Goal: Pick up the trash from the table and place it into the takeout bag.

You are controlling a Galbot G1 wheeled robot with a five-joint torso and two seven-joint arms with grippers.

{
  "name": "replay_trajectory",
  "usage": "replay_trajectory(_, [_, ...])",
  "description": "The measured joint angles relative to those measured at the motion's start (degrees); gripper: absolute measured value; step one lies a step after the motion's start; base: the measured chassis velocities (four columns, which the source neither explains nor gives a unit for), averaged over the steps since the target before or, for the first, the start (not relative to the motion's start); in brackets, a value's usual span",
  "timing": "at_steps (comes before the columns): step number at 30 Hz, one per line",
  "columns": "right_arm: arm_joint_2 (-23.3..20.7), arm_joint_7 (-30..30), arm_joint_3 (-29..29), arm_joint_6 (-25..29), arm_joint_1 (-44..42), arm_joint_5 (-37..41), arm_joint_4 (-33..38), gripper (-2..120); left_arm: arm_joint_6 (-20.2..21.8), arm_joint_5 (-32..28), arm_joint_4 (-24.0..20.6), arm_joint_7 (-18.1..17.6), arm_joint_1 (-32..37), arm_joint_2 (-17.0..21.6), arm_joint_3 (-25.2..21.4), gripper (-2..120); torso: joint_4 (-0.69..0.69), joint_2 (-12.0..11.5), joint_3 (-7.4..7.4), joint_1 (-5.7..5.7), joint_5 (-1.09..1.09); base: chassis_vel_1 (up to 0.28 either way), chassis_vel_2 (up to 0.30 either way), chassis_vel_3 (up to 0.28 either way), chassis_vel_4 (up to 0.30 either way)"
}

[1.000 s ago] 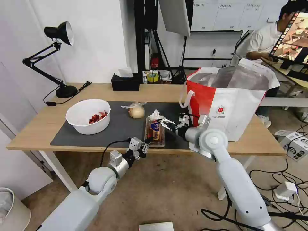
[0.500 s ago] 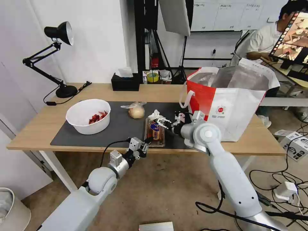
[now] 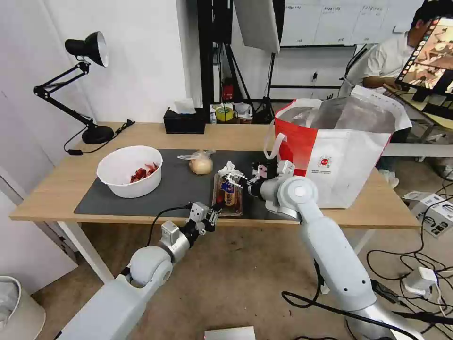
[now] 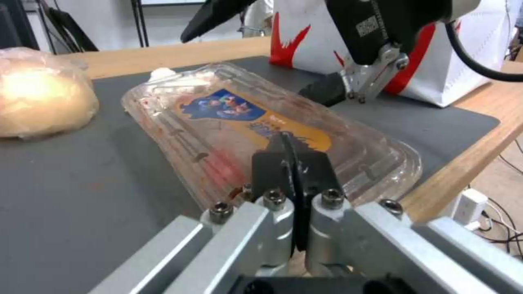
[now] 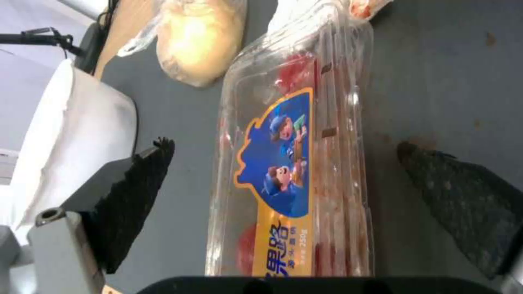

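Note:
On the table (image 3: 56, 189), a dark mat (image 3: 179, 186) carries the trash: a white bowl (image 3: 130, 170) with red scraps, a bagged beige lump (image 3: 201, 164), a crumpled tissue (image 3: 228, 167) and a clear hinged tray (image 3: 228, 194). My right gripper (image 3: 232, 179) hovers open over the tray (image 5: 294, 163), one finger on each side of it (image 5: 136, 192). My left gripper (image 3: 213, 212) is shut at the table's front edge, its fingertips at the tray's near left edge. The takeout bag (image 3: 339, 160) stands open at the right.
A black tissue box (image 3: 184, 122) and a desk lamp (image 3: 89, 94) stand along the table's back, with a tape roll behind the table. Cables and boxes lie on the floor at the right. A bin (image 3: 14, 307) sits low on the left.
My right gripper has moved slightly left and down at the clear tray. The left arm and the trash have stayed still.

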Motion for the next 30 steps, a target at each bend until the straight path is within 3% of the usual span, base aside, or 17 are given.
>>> replay_trajectory(30, [2.4,0.2,-1.7,0.1,1.6,0.8,-3.9,100,-0.3,-0.1,0.0,-0.2,0.1,-0.4,0.5,0,0.0,0.0,-0.01,-0.02,0.0,0.0,0.0,0.0,0.0])
